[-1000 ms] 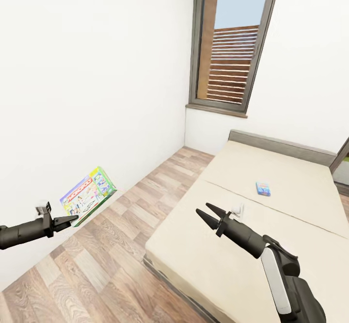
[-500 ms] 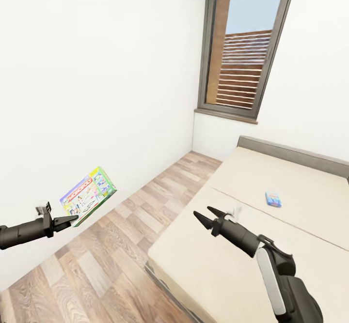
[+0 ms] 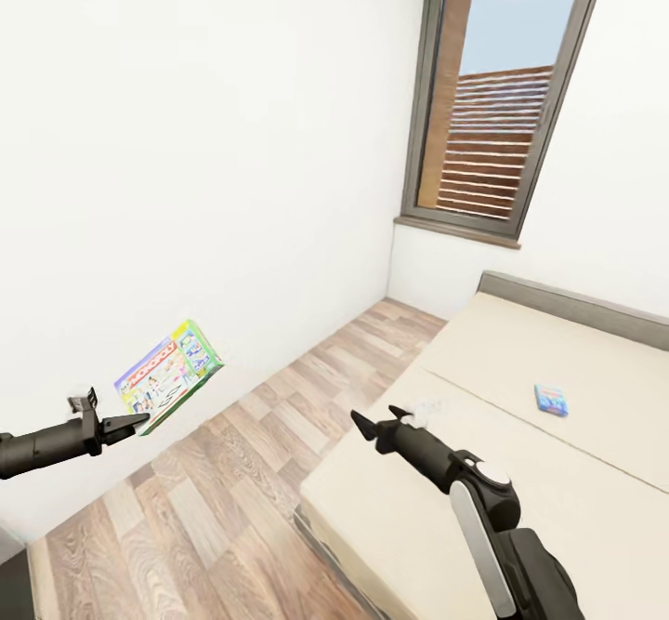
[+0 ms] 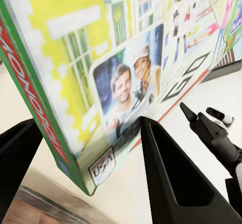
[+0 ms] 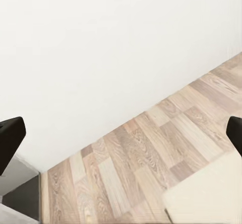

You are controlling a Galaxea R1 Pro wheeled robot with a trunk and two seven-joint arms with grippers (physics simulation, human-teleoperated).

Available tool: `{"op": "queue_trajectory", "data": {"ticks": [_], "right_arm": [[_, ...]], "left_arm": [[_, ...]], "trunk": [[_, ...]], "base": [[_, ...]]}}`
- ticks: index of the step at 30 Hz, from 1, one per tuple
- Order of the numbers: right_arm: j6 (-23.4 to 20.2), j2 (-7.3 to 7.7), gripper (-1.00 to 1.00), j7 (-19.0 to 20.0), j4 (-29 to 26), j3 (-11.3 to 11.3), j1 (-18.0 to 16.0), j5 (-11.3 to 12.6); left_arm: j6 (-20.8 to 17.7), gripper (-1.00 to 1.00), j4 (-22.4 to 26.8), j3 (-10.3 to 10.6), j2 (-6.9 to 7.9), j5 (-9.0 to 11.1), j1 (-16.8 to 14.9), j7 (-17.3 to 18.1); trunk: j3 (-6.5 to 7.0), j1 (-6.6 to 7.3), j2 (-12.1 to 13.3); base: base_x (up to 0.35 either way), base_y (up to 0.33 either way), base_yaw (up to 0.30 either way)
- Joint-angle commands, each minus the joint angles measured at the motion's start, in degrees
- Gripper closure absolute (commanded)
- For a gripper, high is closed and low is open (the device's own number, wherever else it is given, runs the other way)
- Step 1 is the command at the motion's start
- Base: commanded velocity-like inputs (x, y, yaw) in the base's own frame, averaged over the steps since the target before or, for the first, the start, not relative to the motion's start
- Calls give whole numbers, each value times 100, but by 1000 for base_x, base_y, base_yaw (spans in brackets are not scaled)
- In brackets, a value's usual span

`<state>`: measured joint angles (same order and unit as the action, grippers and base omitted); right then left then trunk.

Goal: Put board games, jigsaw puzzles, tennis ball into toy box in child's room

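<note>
My left gripper (image 3: 133, 425) is shut on the lower edge of the large board game (image 3: 169, 376), a colourful box with green-yellow edges held tilted in the air in front of the white wall. In the left wrist view the board game (image 4: 126, 68) is clamped between the two dark fingers (image 4: 176, 183). A small blue board game (image 3: 552, 400) lies on the bed (image 3: 576, 499), far right. My right gripper (image 3: 378, 418) stands open and empty over the bed's near left edge; its fingertips (image 5: 10, 138) sit wide apart above the floor.
A wood-plank floor (image 3: 232, 481) runs between the white wall (image 3: 186, 155) and the bed. A tall dark-framed window (image 3: 502, 99) stands beyond the bed's grey headboard (image 3: 576, 302). A dark patch of floor (image 3: 14, 583) shows at the lower left corner.
The camera has turned left, so bed and window sit further right in the picture. My right gripper has swung left to the bed's edge. The left gripper holds the board game as before.
</note>
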<state>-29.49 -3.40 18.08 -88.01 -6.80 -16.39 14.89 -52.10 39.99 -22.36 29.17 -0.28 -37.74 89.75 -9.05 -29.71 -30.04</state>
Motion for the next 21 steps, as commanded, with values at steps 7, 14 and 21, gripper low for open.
{"op": "queue_trajectory", "data": {"ticks": [7, 14, 21], "right_arm": [[-99, 1, -100, -571, -20, -5, -6, 99], [-369, -16, -100, -701, -24, 50, -4, 163], [-373, -49, -100, -782, -16, 28, -4, 133]], "left_arm": [[-52, 100, 0, 5, 1, -6, -6, 25], [-46, 100, 0, -8, 9, -7, -5, 25], [-46, 100, 0, -14, 18, -9, -4, 25]], "trunk": [[39, -3, -10], [43, -3, -10], [43, -3, -10]], "base": [[0, 2, 150], [0, 0, 94], [0, 0, 273]]}}
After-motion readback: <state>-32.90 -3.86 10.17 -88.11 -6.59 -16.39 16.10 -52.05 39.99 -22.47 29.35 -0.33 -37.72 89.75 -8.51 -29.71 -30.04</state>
